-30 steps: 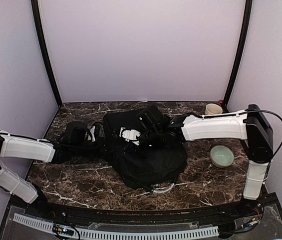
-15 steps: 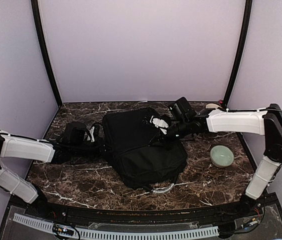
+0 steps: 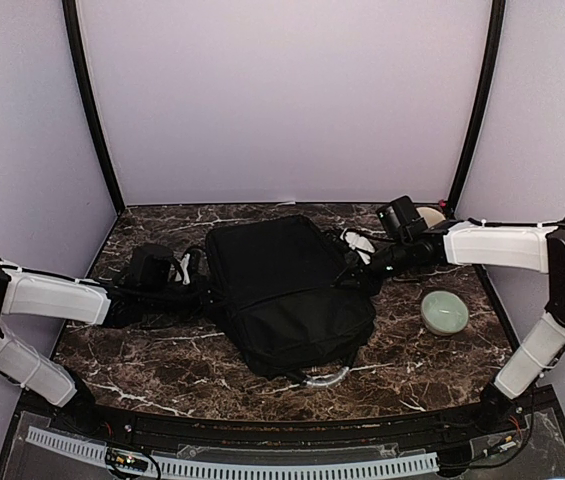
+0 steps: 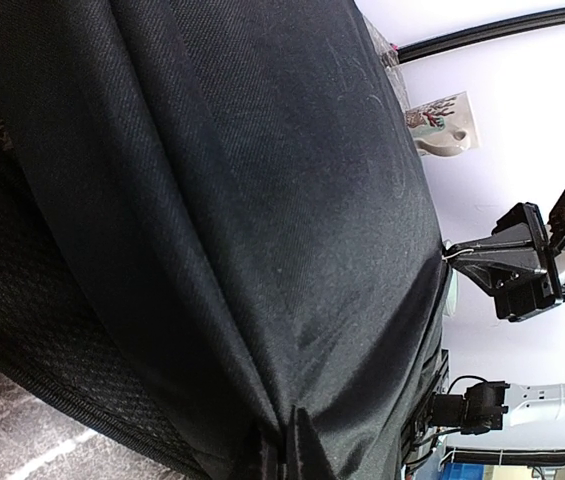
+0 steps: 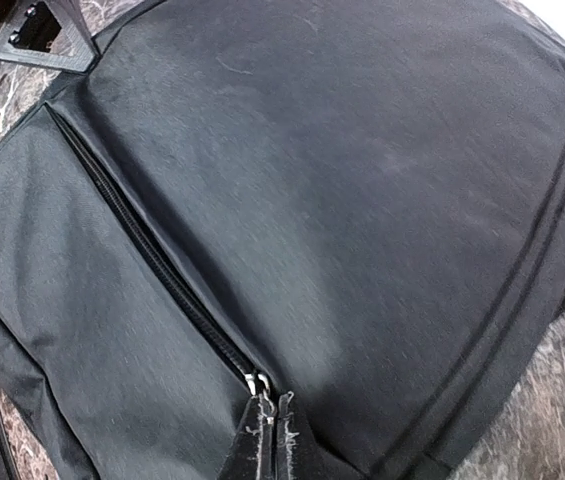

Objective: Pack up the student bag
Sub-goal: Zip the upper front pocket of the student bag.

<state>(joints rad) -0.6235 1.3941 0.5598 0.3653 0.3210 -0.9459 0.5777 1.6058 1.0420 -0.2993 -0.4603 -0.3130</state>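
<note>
Student bag lies flat, mid-table. Left gripper is clamped tight on its fabric edge; right gripper is closed, apparently pinching the zip pull. Zipping appears almost finished, so packing is judged near complete.

Soft, even light; wrist views slightly blurred

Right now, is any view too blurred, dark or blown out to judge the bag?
Top external: evenly lit and sharp, though the black student bag shows little surface detail. Left wrist: weave crisp, white background behind the mug blown out. Right wrist: fabric soft in the middle, zip readable.
</note>
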